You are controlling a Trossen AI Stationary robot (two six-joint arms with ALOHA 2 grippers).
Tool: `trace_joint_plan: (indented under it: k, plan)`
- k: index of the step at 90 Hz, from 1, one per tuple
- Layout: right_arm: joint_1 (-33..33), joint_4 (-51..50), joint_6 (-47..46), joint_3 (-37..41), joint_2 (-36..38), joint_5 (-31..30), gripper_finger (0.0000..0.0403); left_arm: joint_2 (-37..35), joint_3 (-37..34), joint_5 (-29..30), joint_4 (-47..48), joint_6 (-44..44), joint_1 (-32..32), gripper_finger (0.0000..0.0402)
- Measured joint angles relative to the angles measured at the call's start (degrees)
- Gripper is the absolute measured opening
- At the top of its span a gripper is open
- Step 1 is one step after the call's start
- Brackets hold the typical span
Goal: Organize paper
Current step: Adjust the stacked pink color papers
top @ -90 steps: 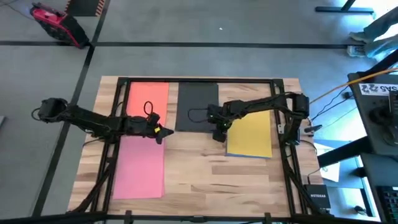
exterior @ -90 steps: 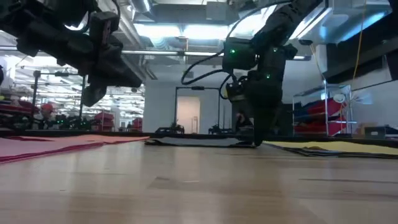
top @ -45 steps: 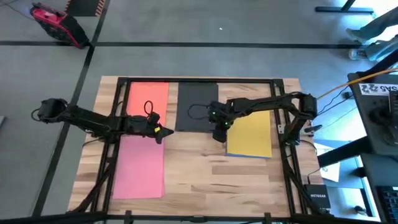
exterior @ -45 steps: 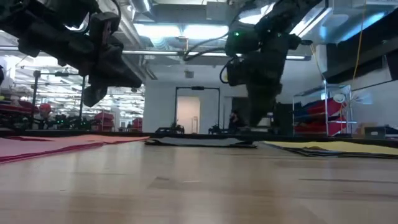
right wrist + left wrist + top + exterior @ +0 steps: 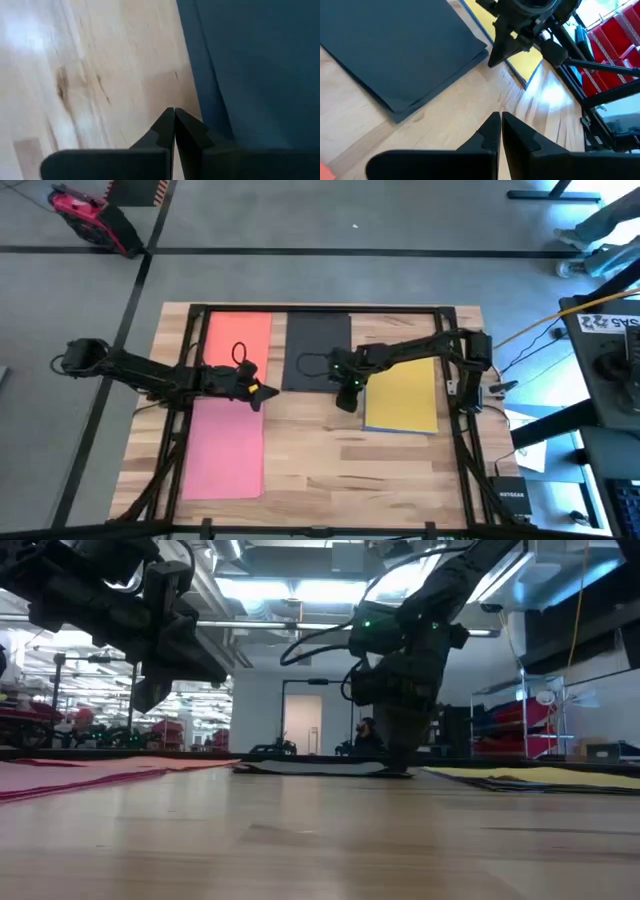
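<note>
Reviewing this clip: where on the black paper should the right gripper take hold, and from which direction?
Probably at the near right corner of the black paper, coming in low from the bare wood of the table. The sheet lies flat, so only an edge offers a grip. The right gripper, fingers shut, sits just off that corner; the yellow paper blocks no approach there.

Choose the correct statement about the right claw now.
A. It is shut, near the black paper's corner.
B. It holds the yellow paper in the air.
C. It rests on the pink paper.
A: the right claw is shut, empty, beside the black paper corner.
</note>
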State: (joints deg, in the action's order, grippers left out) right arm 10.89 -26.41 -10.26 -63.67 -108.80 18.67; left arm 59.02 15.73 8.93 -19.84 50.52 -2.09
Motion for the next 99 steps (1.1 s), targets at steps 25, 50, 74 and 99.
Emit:
trace_joint_plan:
  k: [25,50,74,99]
  plan:
    - [0.45,-0.19,-1.10,-0.03,0.10,-4.32,0.0000,0.00,0.00,0.00,0.17,0.04,0.00,0.0000]
    - [0.40,0.59,-1.21,-0.01,0.10,-2.57,0.0000,0.00,0.00,-0.01,-0.01,0.04,0.00,0.0000]
    - [0.34,0.80,-1.09,0.03,1.94,-0.04,0.0000,-0.02,4.59,-14.61,10.17,-10.56,-1.71,0.0000]
    - [-2.46,-2.26,-1.73,0.00,10.02,-3.54,0.0000,0.33,10.66,-15.15,23.21,-16.50,-5.62,0.0000]
